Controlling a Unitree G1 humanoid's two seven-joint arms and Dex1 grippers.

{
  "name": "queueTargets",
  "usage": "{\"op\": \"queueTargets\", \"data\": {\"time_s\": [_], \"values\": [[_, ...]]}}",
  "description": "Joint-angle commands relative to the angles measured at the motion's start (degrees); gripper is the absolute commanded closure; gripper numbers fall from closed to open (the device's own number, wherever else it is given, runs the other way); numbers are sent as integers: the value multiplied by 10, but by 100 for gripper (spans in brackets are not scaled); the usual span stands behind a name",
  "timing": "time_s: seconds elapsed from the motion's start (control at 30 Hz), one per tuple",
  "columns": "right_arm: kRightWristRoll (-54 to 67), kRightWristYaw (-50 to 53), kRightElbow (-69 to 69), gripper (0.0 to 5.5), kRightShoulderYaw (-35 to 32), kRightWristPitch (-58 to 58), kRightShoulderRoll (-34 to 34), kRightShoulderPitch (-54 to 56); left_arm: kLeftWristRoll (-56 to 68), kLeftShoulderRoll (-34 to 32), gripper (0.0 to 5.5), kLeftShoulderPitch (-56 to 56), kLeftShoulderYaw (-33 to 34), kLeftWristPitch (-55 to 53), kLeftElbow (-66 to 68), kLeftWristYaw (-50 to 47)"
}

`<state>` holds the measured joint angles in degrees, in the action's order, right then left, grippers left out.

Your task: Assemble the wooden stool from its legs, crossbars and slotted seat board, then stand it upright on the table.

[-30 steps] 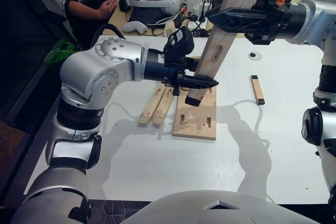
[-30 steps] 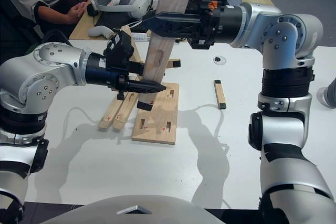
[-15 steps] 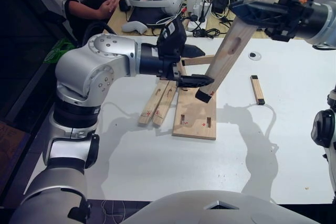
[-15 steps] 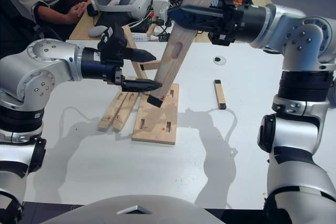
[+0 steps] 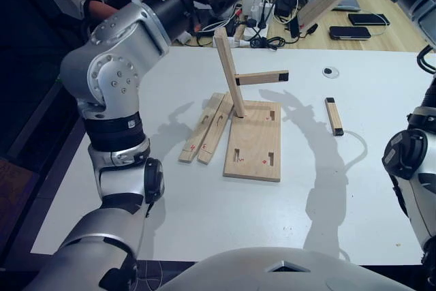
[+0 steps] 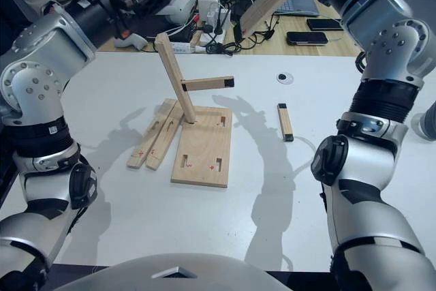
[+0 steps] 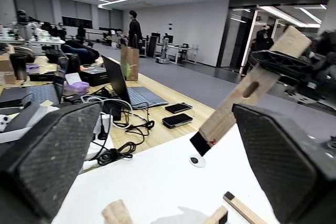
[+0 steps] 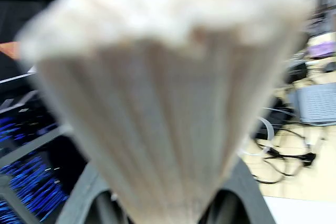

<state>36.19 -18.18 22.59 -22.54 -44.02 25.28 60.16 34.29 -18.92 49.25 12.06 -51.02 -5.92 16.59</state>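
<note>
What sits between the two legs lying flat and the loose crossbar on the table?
The slotted seat board, with one upright leg standing in its slot, seen in both eye views.

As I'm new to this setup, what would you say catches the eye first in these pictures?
A leg stands alone in the seat board at mid-table, with a crossbar jutting sideways from it. High on the right, the right gripper holds a second leg slanted in the air. The left gripper hangs open, raised on the left.
</note>
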Motion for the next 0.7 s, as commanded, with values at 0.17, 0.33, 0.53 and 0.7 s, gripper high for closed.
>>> {"op": "queueTargets", "data": {"time_s": [0.17, 0.33, 0.53, 0.7], "values": [[-95, 99, -136, 450, 38, 38, -19, -146, -33, 41, 89, 14, 69, 67, 15, -133], [-140, 185, -243, 450, 70, 19, -75, -231, -41, 64, 89, -1, 67, 84, 6, -169], [-148, 256, -316, 450, 78, -19, -153, -273, -38, 73, 89, -5, 61, 78, 0, -179], [-155, 256, -347, 450, 93, -32, -168, -291, -37, 91, 89, -16, 41, 69, -8, -181]]}}
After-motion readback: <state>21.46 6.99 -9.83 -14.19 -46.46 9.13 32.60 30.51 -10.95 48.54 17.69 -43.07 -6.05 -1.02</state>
